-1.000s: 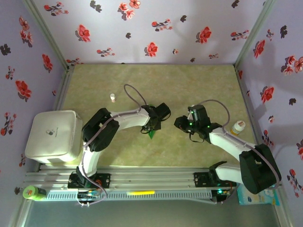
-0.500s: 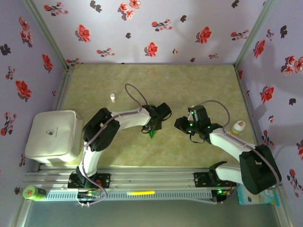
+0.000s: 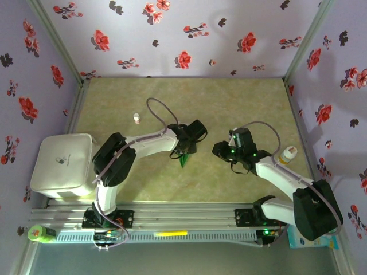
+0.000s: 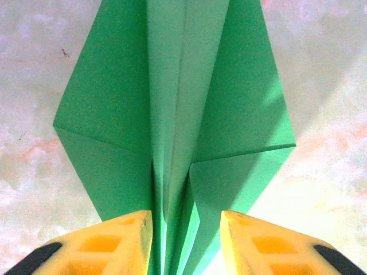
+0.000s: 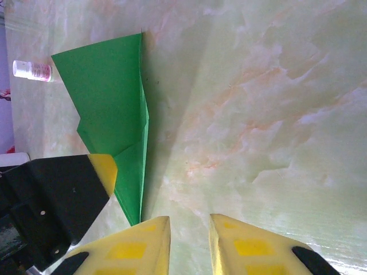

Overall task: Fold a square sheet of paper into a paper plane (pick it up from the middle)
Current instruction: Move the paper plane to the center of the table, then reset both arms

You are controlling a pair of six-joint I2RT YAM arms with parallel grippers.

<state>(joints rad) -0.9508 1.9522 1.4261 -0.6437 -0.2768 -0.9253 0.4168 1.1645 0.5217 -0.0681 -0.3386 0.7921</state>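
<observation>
The square sheet of paper is folded into a bright-green pointed paper plane (image 4: 172, 103) lying on the table, with flat wings and a raised centre fold. My left gripper (image 4: 186, 220) straddles that centre fold. Its left finger (image 4: 135, 235) touches the fold, and a gap separates the fold from the right finger, so the jaws stand open. From above, the plane's tip (image 3: 183, 161) pokes out below the left gripper (image 3: 184, 150). My right gripper (image 5: 189, 226) hovers over bare table beside the plane (image 5: 112, 97), narrowly open and holding nothing. From above, the right gripper (image 3: 221, 150) is to the plane's right.
A tiny white bottle (image 3: 136, 118) stands at the back left, and also appears beyond the plane (image 5: 31, 70). A white box (image 3: 63, 165) sits at the left edge. A white-capped bottle (image 3: 288, 153) stands by the right wall. Floral walls enclose the table.
The left arm's elbow has swung left and its gripper has edged slightly away while the plane stayed in place. Its jaws have parted a little. The right arm has barely moved.
</observation>
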